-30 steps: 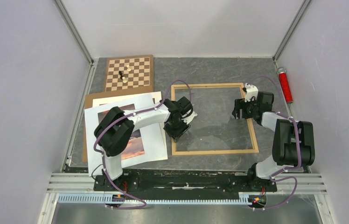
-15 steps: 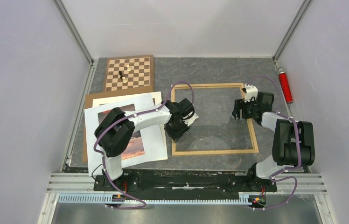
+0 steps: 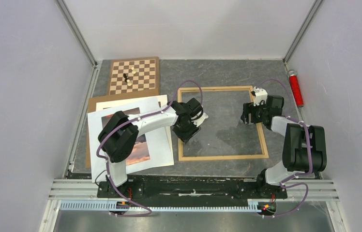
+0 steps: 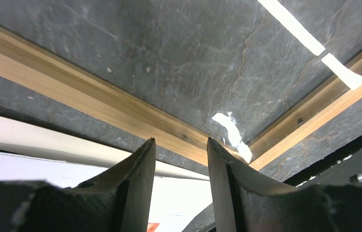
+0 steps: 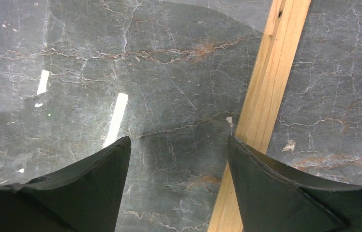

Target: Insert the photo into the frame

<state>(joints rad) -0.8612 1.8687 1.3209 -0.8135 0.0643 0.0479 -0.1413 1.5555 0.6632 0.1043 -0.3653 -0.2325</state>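
now your left claw [image 4: 180,143] hangs released and empty at the left rail of the frame [image 3: 222,157], your right claw [image 5: 179,142] gapes empty over its right rail, and the photo [image 3: 141,150] lies left of the left claw.

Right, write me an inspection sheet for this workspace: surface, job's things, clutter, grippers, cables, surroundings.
Surface: dark grey stone-patterned tabletop, no spills seen.
Job's things: frame lies flat and empty, with the tabletop showing through it. The photo lies left of it on white sheets, partly hidden by the left arm.
Clutter: chessboard with a few pieces at far left; brown backing board under the sheets; red cylinder by the right wall.
Grippers: left gripper open over the frame's left rail, right gripper open at its right rail. Neither holds anything.
Cables: purple cables run along both arms.
Surroundings: plain pale walls.
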